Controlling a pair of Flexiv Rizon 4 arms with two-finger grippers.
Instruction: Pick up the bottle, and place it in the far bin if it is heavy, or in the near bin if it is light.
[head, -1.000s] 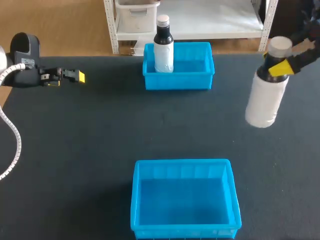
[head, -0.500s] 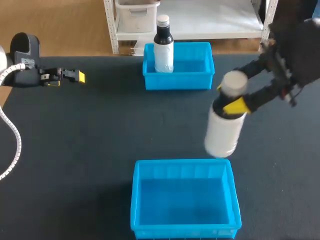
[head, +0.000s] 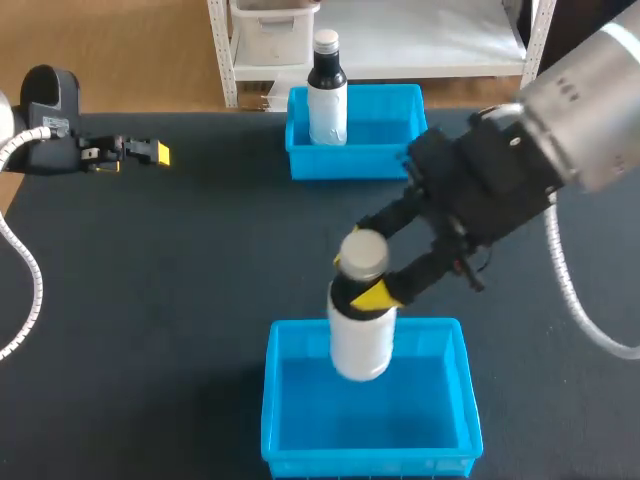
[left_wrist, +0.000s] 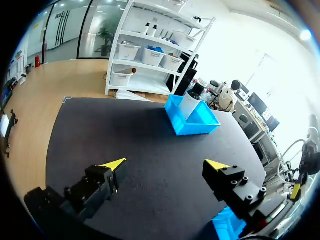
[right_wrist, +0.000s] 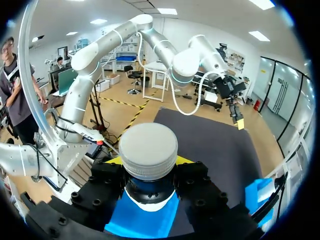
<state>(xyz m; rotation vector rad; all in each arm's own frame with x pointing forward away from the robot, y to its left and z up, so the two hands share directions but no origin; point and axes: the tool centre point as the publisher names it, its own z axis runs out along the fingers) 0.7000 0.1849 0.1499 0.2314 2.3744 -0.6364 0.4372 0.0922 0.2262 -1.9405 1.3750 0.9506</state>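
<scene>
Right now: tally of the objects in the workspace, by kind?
Bottles: 2 (held bottle in the right pincer; standing bottle in the far bin)
Bins: 2 (far bin; near bin)
Total: 4

in the right wrist view the right gripper (right_wrist: 148, 162) hides the bottle (right_wrist: 148, 149) below its cap; the blue patch underneath is probably the near bin (right_wrist: 146, 221), mostly covered.

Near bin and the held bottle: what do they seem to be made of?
Near bin: likely moulded plastic, judging by the uniform bright blue and thin ribbed walls. Held bottle: probably plastic, with a matte white body and dark neck; its cap looks like grey ribbed plastic. Glass can't be excluded.
</scene>
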